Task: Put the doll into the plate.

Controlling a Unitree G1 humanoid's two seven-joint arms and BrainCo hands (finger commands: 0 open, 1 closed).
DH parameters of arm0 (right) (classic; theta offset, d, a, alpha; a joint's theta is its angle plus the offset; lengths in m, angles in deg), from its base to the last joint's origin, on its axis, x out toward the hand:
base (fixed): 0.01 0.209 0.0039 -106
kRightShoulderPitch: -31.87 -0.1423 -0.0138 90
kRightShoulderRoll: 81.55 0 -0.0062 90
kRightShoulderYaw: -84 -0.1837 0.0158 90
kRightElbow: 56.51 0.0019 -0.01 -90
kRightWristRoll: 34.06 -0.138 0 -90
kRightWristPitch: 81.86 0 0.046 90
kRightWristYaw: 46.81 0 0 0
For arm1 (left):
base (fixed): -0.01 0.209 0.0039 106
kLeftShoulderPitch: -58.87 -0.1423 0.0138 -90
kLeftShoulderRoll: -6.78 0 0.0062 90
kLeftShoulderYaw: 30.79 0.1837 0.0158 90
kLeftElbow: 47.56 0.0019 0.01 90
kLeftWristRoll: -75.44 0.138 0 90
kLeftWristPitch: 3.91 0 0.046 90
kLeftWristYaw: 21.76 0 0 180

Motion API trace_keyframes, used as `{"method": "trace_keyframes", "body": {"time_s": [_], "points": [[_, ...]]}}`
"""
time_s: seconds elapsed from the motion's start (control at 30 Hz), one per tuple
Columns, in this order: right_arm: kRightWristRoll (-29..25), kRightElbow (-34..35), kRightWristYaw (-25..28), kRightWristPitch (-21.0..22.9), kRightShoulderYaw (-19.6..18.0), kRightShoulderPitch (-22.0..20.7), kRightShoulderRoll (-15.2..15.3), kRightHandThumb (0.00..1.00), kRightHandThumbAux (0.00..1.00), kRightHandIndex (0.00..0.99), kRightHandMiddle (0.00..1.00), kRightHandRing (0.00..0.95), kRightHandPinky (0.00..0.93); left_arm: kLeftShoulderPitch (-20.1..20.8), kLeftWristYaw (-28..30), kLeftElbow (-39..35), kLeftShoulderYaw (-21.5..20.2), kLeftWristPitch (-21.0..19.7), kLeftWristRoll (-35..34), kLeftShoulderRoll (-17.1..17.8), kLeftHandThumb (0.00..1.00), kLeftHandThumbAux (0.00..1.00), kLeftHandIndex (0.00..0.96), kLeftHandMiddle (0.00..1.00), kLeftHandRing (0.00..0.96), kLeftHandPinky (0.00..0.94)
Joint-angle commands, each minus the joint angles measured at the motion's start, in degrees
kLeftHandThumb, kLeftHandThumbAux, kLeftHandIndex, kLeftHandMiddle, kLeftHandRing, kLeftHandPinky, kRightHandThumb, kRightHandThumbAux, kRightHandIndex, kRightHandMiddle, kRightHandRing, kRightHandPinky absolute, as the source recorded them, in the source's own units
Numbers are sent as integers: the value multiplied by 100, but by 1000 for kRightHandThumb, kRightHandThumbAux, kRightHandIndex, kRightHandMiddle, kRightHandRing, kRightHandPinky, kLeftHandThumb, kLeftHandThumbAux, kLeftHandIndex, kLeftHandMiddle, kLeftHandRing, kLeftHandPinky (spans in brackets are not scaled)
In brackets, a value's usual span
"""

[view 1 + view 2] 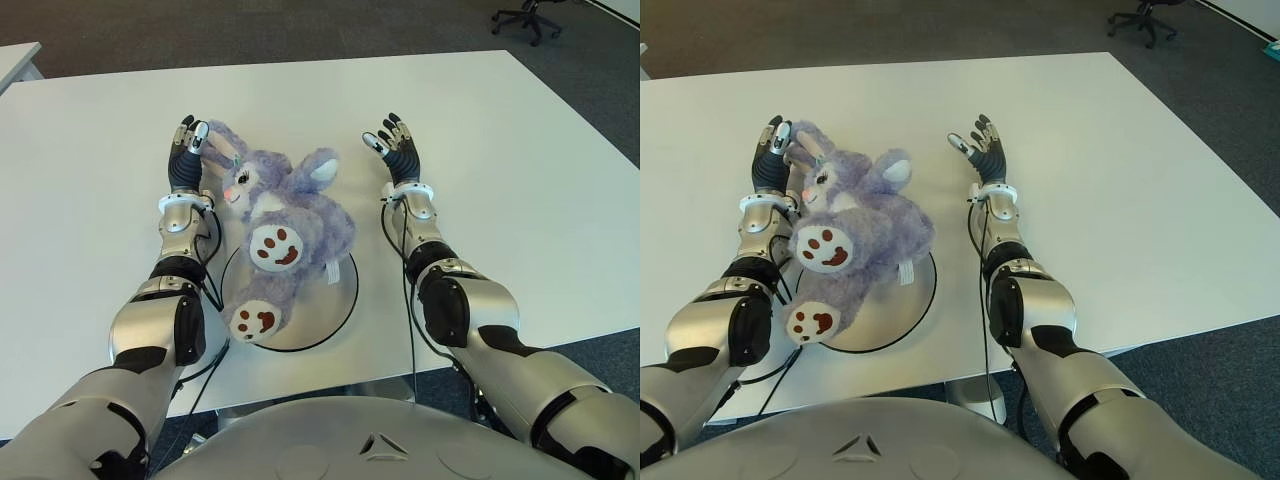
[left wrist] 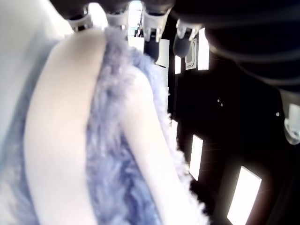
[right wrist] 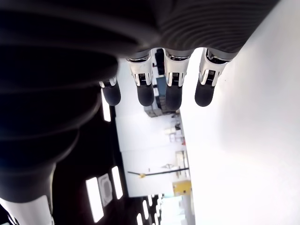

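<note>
A purple plush bunny doll (image 1: 285, 225) lies on its back across a white plate (image 1: 338, 290) with a dark rim, feet toward me, head and ears over the plate's far edge. My left hand (image 1: 188, 150) stands beside the doll's left ear, fingers straight and holding nothing. In the left wrist view the ear (image 2: 65, 131) fills the space just under the extended fingertips (image 2: 117, 18); I cannot tell if they touch. My right hand (image 1: 393, 145) is held palm-inward to the right of the doll, apart from it, with its fingers (image 3: 145, 93) spread and empty.
The white table (image 1: 520, 180) stretches wide on both sides of the plate. An office chair (image 1: 527, 15) stands on the carpet beyond the far right corner. Another table's corner (image 1: 15, 60) shows at far left.
</note>
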Motion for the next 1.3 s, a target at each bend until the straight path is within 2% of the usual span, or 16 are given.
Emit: {"method": "trace_keyframes", "body": {"time_s": [0.03,1.3], "points": [[-102,-414,-14,279,-43,833,-196,27,701,50,79,78,93,-705,65,395,8,-257,-24,-342,0,398,0,96,43,0],[-64,-410,-114,289,3,856,-198,18,733,58,75,77,91,-687,-16,400,21,-309,-3,-347,0,423,0,95,46,0]]}}
